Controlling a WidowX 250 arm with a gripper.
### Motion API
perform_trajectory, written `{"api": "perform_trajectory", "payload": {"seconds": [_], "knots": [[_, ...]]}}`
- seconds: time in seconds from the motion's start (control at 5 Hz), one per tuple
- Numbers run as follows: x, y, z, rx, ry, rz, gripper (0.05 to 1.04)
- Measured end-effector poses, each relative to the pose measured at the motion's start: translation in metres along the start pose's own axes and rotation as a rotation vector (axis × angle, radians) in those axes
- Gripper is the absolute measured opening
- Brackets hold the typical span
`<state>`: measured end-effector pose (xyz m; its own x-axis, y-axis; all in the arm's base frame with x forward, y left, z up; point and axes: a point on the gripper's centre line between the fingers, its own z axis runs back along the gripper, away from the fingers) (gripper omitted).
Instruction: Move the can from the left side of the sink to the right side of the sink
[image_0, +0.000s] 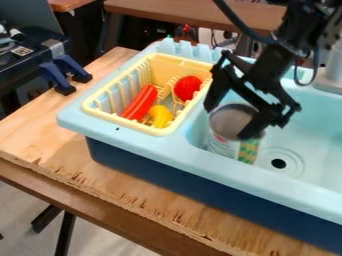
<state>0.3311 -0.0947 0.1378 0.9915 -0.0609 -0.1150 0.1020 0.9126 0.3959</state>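
The black gripper (230, 121) hangs over the basin of the light blue sink, right of the yellow basket, its two fingers spread wide. Just under and between them is an open metal can (223, 143) with a partly printed side, upright in the basin. One fingertip is by the can's upper left rim, the other overlaps its right side; contact cannot be made out. The right finger and wrist hide part of the can's rim.
A yellow basket (127, 122) on the sink's left side holds a red sausage-like toy (141, 102), a yellow curved toy (160, 115) and a red round toy (188, 88). The drain (278, 163) lies right of the can. Blue clamps (63, 70) grip the table's left edge.
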Motion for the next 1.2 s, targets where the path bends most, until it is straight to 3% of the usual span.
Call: {"api": "perform_trajectory", "payload": {"seconds": [0.2, 0.6, 0.8, 1.0, 1.2], "knots": [[-0.001, -0.002, 0.000, -0.079, -0.052, 0.013, 0.999], [0.010, -0.055, 0.024, -0.460, -0.252, -0.036, 0.999], [0.014, -0.077, 0.039, -0.603, -0.300, -0.030, 0.999], [0.011, -0.094, 0.047, -0.698, -0.292, -0.032, 0.999], [0.007, -0.102, 0.049, -0.714, -0.267, -0.042, 0.999]]}}
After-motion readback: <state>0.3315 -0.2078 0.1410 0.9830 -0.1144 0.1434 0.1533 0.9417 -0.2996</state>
